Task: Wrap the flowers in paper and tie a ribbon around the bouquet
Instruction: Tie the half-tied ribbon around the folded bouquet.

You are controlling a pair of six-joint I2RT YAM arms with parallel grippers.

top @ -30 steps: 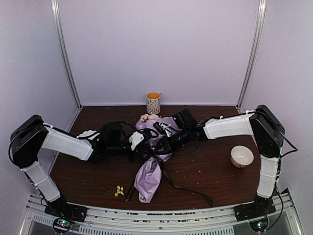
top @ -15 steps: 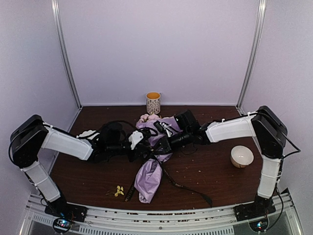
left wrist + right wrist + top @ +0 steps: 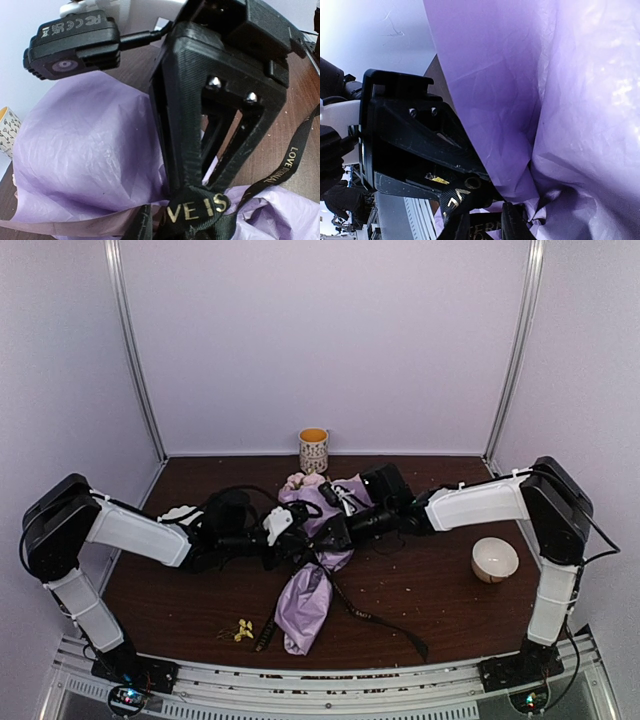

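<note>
So the bouquet is lying flat on the table, narrow end toward the arms, with the pink flowers poking out of the far, wide end. From the overhead camera both grippers meet at the bouquet's waist: the left gripper comes in from its left side and the right gripper from its right. That view is too small to show their fingers. It does give you the count, though: one bouquet, one ribbon trailing off the waist toward the near right, one patterned mug just beyond the flower end, one pale bowl well off to the bouquet's right, and a little clump of yellow blossoms loose beside the narrow end. The wrist cams fill in what the overhead can't. The left one looks straight at the right gripper, whose fingers taper nearly together with the tips buried in a bunch of ribbon reading "LOVE IS" in gold, right against the lilac paper. Pinching it or just nosing into it? I honestly can't tell. The right wrist cam shows the left gripper side-on against the paper, ribbon at its tip, and its jaws aren't readable either.
</note>
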